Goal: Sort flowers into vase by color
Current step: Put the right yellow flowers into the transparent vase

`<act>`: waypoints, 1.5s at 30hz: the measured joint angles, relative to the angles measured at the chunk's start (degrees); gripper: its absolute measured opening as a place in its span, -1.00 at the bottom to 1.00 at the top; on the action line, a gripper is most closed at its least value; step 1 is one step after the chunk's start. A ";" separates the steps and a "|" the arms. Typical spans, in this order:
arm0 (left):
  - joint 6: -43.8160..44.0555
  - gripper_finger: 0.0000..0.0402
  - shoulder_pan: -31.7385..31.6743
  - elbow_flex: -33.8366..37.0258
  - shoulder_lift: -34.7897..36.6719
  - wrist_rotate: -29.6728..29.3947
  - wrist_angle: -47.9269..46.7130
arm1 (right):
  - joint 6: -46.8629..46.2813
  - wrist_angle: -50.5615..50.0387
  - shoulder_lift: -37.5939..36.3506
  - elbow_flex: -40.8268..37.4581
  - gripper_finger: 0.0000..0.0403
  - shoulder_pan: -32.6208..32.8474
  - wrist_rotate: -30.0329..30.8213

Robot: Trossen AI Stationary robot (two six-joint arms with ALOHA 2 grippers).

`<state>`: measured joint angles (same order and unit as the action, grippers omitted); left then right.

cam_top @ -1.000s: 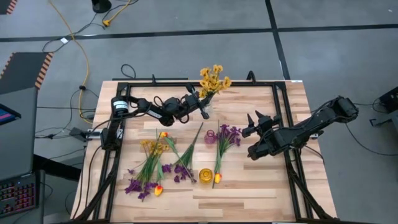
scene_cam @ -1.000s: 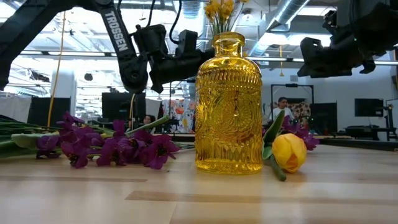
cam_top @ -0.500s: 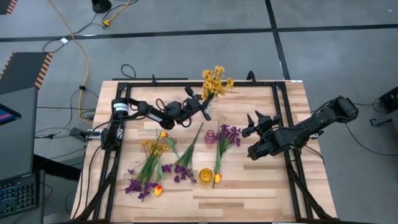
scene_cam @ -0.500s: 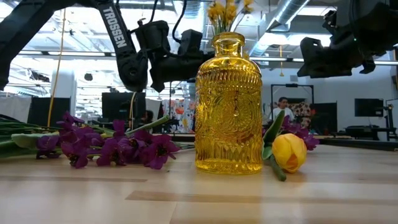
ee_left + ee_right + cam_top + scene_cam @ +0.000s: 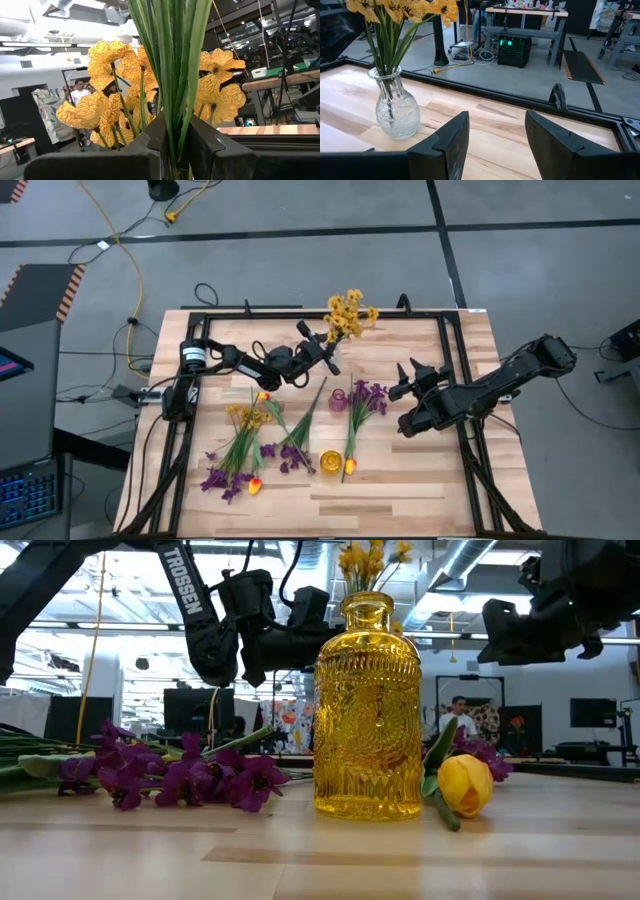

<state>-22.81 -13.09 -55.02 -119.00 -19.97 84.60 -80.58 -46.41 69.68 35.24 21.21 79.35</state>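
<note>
While the left gripper (image 5: 328, 350) hangs near the desk's far edge, its jaws pinch the green stems of a bunch of small yellow flowers (image 5: 348, 311) standing in a clear glass vase (image 5: 396, 106). The left wrist view shows those stems passing straight up between the 2 dark fingers (image 5: 145, 145), blooms fanned out above. The right gripper (image 5: 404, 380) waits above the desk towards its right edge, jaws spread and holding nothing. Out on the wood lie the unsorted flowers (image 5: 245, 445), purple blossoms and yellow-orange tulips, in a loose spread towards the front-left corner. A small purple vase (image 5: 339, 400) sits mid-desk, and a yellow glass vase (image 5: 367, 710) stands near the front edge with a tulip (image 5: 465, 784) just beside it.
</note>
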 joint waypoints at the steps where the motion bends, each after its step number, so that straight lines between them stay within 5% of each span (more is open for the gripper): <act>1: 0.38 -0.80 -0.01 0.00 0.00 0.00 0.00 | 0.00 0.18 0.01 0.02 0.09 0.00 -0.01; 14: 4.78 -0.38 0.99 0.00 0.07 -4.13 0.02 | 0.00 0.43 0.00 0.02 0.09 0.00 -0.02; 31: 1.40 -0.03 5.18 0.02 1.58 -21.46 -2.21 | 0.03 0.43 0.01 0.02 0.09 0.00 -0.03; 38: -0.92 -0.01 7.26 0.02 5.61 -29.55 -10.16 | 0.02 0.45 -0.01 0.02 0.09 0.00 -0.35; 45: 3.60 -0.01 8.80 0.02 12.39 -32.85 -28.22 | 0.04 0.50 0.01 0.02 0.09 0.00 -0.42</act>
<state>-19.21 -4.29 -55.00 -106.61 -52.82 56.38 -80.53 -45.91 69.69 35.27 21.21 78.94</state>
